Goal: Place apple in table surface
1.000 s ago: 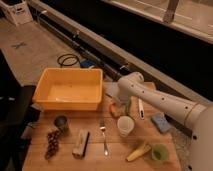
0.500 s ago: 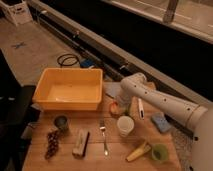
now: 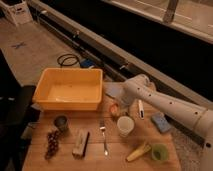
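On the table surface (image 3: 95, 160), a tub (image 3: 68, 88) fills the far-left corner. Right of the tub, near the middle of the far edge, the gripper (image 3: 118, 107) hangs over the apple (image 3: 115, 109), with the arm (image 3: 170, 102) reaching in from the right edge. A cup (image 3: 125, 125) stands just in front of the apple. A sponge (image 3: 161, 121) lies by the right edge. A fork (image 3: 104, 137) lies at the centre, left of the cup. A small pot (image 3: 61, 122) sits in front of the tub, grapes (image 3: 52, 143) nearer the front-left corner, a box (image 3: 81, 143) between grapes and fork. A banana (image 3: 138, 151) and bowl (image 3: 159, 152) occupy the front-right corner.
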`<state>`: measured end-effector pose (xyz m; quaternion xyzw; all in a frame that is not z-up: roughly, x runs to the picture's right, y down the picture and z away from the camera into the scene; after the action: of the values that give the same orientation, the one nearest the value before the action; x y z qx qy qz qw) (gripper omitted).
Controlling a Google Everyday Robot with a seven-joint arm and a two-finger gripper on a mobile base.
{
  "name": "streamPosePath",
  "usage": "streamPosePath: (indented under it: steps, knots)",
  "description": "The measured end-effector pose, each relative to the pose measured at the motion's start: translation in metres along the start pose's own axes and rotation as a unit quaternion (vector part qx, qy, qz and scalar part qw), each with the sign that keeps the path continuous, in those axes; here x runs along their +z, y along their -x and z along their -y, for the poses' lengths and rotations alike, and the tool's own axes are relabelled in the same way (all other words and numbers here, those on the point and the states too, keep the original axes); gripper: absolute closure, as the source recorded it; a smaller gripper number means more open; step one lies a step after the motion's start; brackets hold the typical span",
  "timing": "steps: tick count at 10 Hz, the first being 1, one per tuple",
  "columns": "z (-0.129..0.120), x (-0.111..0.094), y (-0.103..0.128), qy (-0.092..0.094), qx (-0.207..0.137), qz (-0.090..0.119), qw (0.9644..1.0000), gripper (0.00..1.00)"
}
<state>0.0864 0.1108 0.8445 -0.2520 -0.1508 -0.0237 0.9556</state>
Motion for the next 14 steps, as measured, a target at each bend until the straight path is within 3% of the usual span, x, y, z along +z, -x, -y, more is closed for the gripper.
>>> streamPosePath:
  steps: [3,5,7,10,14]
  knots:
    - [0.000,-0.051,0.002,-0.031,0.006,-0.010,0.9994,1.00]
    - [0.002,-0.063,0.005,-0.035,0.004,-0.014,0.9993,1.00]
    - [0.001,-0.054,0.007,-0.026,0.000,-0.017,0.9995,1.00]
    - [-0.001,-0.018,0.016,-0.001,-0.007,-0.013,0.9999,0.97]
    - [-0.011,0.004,0.015,0.015,0.008,0.012,0.9998,0.60]
